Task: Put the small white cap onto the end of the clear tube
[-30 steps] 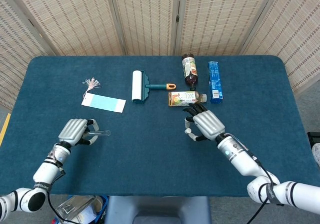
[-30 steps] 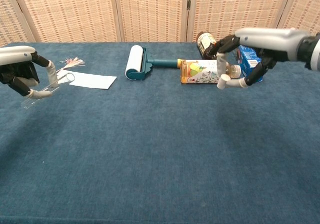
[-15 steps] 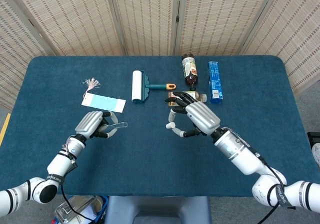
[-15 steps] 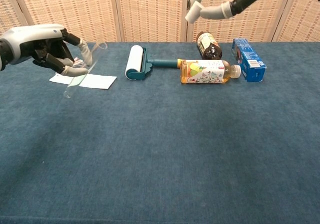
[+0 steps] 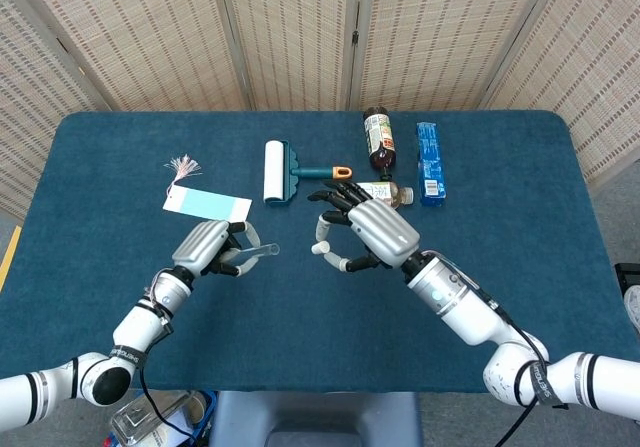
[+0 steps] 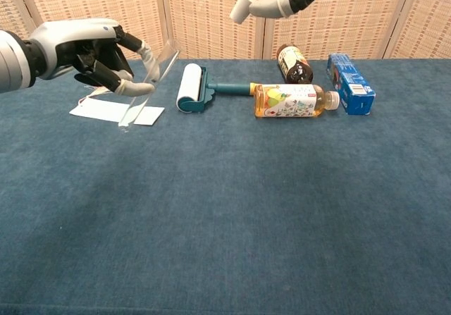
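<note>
Your left hand holds the clear tube in its fingers above the blue table. In the head view the tube sticks out toward the right hand; in the chest view it slants, with the upper end near the fingertips and the lower end down toward the table.

Your right hand is raised too, with several fingers spread. The small white cap sits at the tips of the thumb and one finger, pinched there. In the chest view the cap is high up near the top edge, and most of that hand is cut off by the frame. The cap and the open end of the tube are near each other but apart, not touching.

Farther back on the table lie a white lint roller with a teal handle, a light blue tag with a tassel, a dark bottle, a juice bottle on its side, and a blue box. In the head view your right hand partly hides the juice bottle.
</note>
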Controlling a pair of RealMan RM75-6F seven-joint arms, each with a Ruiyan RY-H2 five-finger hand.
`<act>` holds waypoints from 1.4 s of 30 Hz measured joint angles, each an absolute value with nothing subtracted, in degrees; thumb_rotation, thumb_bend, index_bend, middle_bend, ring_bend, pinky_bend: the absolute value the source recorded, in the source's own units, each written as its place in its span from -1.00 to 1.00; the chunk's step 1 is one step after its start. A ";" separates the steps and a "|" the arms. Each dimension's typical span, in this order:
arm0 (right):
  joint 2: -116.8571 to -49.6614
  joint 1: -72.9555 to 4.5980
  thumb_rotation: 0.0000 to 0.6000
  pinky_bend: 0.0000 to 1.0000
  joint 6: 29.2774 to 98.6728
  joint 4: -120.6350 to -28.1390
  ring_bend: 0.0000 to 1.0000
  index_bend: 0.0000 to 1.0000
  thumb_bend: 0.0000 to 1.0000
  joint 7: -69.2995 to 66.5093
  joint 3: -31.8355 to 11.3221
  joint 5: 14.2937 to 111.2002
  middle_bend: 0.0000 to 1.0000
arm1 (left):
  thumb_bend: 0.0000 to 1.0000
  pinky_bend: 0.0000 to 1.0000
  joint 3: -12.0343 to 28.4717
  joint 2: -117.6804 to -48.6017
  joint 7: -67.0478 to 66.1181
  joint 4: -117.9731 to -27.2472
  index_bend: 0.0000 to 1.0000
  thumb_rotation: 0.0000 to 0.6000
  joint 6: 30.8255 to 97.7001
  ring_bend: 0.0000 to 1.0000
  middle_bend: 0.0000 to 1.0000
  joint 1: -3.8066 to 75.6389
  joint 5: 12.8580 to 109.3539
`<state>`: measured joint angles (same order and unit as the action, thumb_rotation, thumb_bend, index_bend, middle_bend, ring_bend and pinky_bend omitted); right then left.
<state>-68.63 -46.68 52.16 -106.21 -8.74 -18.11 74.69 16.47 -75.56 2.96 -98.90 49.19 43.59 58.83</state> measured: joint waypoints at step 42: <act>-74.65 -51.58 1.00 -1.00 52.29 -102.85 -1.00 0.28 -0.18 -2.13 -18.23 70.61 -0.67 | -0.25 1.00 17.21 -74.08 -4.01 -106.22 0.20 1.00 50.41 1.00 1.00 50.49 44.21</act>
